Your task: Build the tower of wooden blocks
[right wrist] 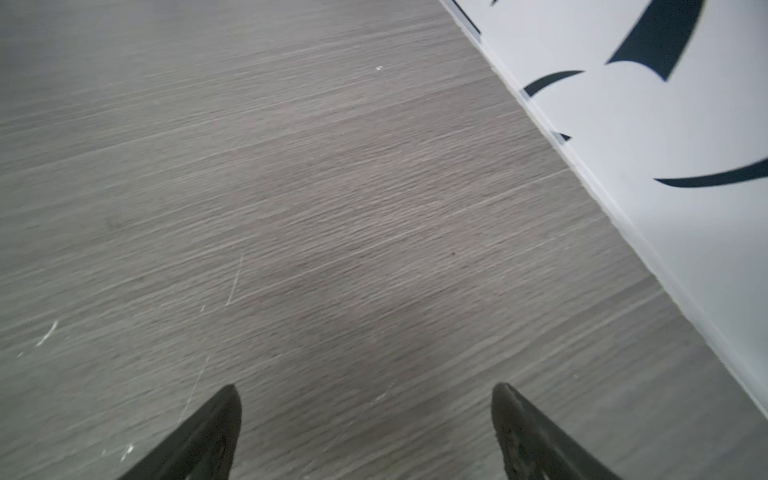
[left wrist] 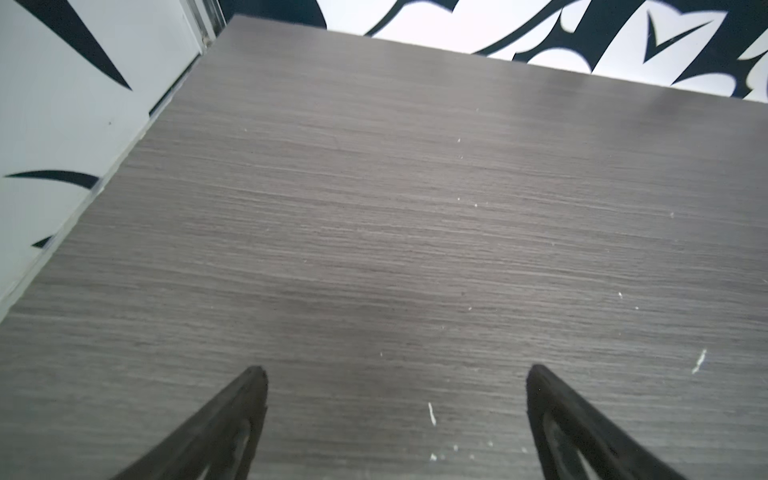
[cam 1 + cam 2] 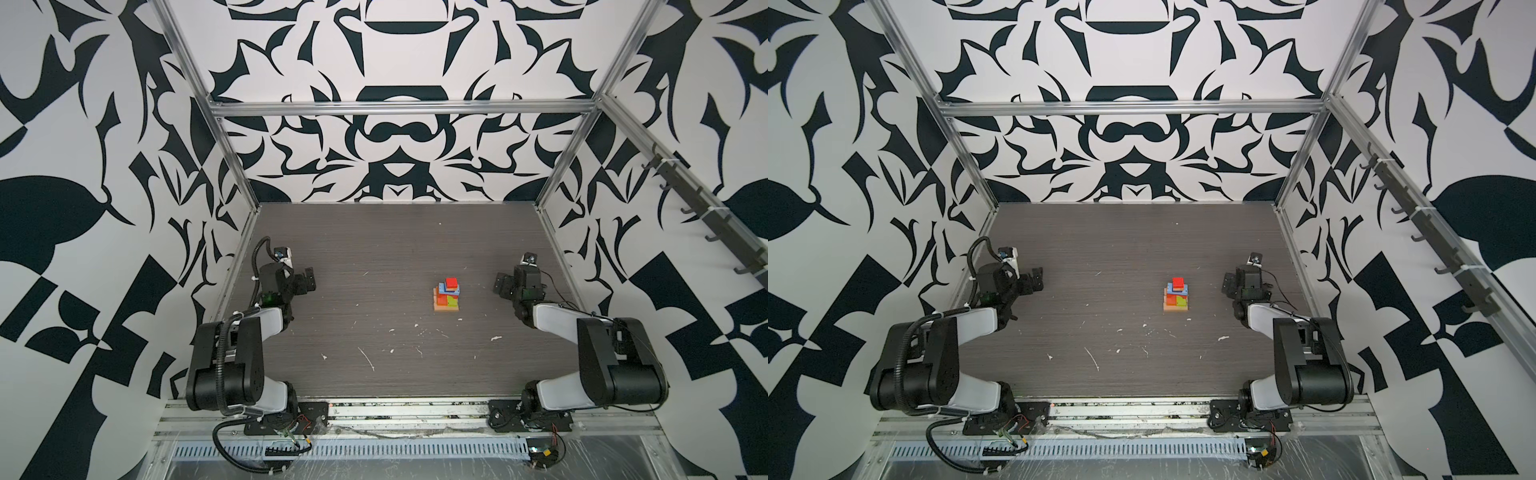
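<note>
Left wrist view: my left fingers point(image 2: 224, 428) are spread wide with nothing between them, and only bare surface point(image 2: 374, 208) lies ahead of their tips. The right wrist view tells the same of my right fingers point(image 1: 208, 432): wide apart and empty, with grey surface and a strip of wall point(image 1: 665, 124) beyond them. The tower shows in neither wrist view.

In both top views the tower point(image 3: 447, 296) point(image 3: 1176, 296) stands between my two sets of fingers. It is nearer the right ones, though clear of them, and well apart from the left ones. It rests on a tan base point(image 3: 444, 308), shows orange, lime green and blue in its middle, and carries a red cube point(image 3: 451, 284) on top. It looks upright. Whether each layer sits square I cannot tell at this size. I see nothing loose on the surface to pick up, only white flecks point(image 3: 368, 359).

My judgement is that the stacking is done, or as good as done, and the step in hand is standing clear. The next move calls for holding both sets of fingers away from the tower. Any retreat should run back towards my own bases, not across the middle, since a brush against the red cube would likely topple the upper layers.
</note>
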Controlling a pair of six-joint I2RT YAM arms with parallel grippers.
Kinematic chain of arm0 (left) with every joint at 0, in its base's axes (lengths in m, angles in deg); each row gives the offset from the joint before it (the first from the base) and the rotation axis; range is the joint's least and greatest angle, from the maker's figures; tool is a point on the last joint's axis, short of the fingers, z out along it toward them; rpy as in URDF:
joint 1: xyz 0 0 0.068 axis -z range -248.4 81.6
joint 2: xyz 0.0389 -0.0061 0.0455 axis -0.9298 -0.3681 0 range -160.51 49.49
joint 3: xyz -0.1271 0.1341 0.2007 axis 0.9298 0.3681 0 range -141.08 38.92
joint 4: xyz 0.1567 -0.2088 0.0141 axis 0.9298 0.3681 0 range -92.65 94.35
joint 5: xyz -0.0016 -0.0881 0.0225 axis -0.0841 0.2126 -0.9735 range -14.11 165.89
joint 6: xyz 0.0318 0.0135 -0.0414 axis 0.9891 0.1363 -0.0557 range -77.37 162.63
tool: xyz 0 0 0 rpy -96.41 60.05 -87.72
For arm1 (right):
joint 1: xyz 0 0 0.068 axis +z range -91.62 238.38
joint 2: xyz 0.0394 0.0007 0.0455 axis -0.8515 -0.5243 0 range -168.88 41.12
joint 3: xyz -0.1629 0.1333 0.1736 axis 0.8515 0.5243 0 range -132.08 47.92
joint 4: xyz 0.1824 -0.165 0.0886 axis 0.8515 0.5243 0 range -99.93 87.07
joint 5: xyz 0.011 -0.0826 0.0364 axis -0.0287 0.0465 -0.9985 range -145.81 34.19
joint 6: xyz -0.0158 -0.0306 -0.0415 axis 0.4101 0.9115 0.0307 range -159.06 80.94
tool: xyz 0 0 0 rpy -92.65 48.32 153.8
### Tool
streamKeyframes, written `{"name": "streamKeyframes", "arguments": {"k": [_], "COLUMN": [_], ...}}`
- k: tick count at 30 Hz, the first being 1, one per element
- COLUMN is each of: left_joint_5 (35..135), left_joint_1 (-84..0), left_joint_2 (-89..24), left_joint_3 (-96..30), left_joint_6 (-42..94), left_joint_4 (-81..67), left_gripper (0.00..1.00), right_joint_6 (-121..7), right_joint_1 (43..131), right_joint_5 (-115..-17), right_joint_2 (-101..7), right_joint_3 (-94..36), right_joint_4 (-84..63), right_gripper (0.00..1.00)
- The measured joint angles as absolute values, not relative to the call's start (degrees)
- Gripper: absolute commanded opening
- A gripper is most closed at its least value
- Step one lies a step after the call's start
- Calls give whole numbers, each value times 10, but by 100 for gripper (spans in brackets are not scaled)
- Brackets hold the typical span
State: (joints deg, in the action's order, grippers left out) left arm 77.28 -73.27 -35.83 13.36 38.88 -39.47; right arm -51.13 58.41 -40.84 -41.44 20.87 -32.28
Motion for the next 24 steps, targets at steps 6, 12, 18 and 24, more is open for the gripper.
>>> {"name": "streamKeyframes", "arguments": {"k": [6, 12, 18, 24], "left_joint_5": [732, 716, 712, 711], "left_joint_1": [-734, -735, -735, -735], "left_joint_2": [-395, -395, -395, -395], "left_joint_3": [187, 176, 176, 176], "left_joint_6": [370, 363, 362, 362], "left_joint_4": [-484, -512, -513, -514], "left_gripper": [99, 99, 100, 99], "right_joint_6": [-466, -438, -418, -415], "right_joint_1": [584, 596, 613, 613], "right_joint_5": [-477, -494, -496, -496], "right_joint_2": [-416, -483, -486, -486], "right_joint_3": [290, 301, 290, 290], "right_joint_4": [-504, -570, -597, -604], "right_gripper": [99, 100, 100, 100]}}
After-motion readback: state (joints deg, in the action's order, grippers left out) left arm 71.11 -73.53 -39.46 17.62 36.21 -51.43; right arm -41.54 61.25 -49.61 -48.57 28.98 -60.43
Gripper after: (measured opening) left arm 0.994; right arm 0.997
